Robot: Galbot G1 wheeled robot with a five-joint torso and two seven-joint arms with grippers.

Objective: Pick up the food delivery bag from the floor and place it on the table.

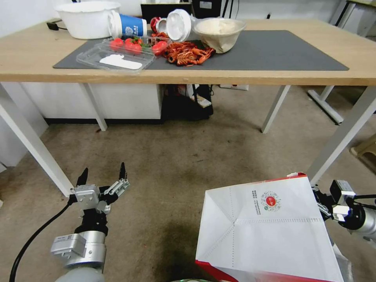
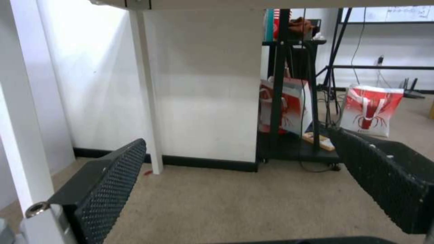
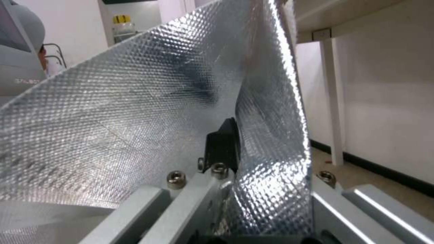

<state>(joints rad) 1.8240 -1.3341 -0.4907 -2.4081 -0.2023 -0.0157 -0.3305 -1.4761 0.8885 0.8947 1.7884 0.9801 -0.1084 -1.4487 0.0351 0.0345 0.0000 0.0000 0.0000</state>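
The food delivery bag (image 1: 266, 231) is at my lower right, tipped so its white base and round red logo face me, with a red side along the lower edge. My right gripper (image 1: 318, 202) is at the bag's far right rim, shut on it. In the right wrist view the silver foil lining (image 3: 135, 118) is pinched beside a black finger (image 3: 223, 145). My left gripper (image 1: 103, 174) hangs open over the floor (image 1: 176, 164) at the lower left, holding nothing, its ribbed pads (image 2: 108, 183) wide apart. The table (image 1: 35, 58) with its dark mat (image 1: 274, 51) stands ahead.
On the table's left half are a white bowl (image 1: 87, 17), a blue cup (image 1: 129, 25), a clear tray (image 1: 117, 56), red crayfish (image 1: 188, 53) and a lined bowl (image 1: 219, 33). White table legs (image 1: 344, 133) stand near the bag. A black rack (image 2: 294, 101) and other red-and-white bags (image 2: 373, 110) sit beyond.
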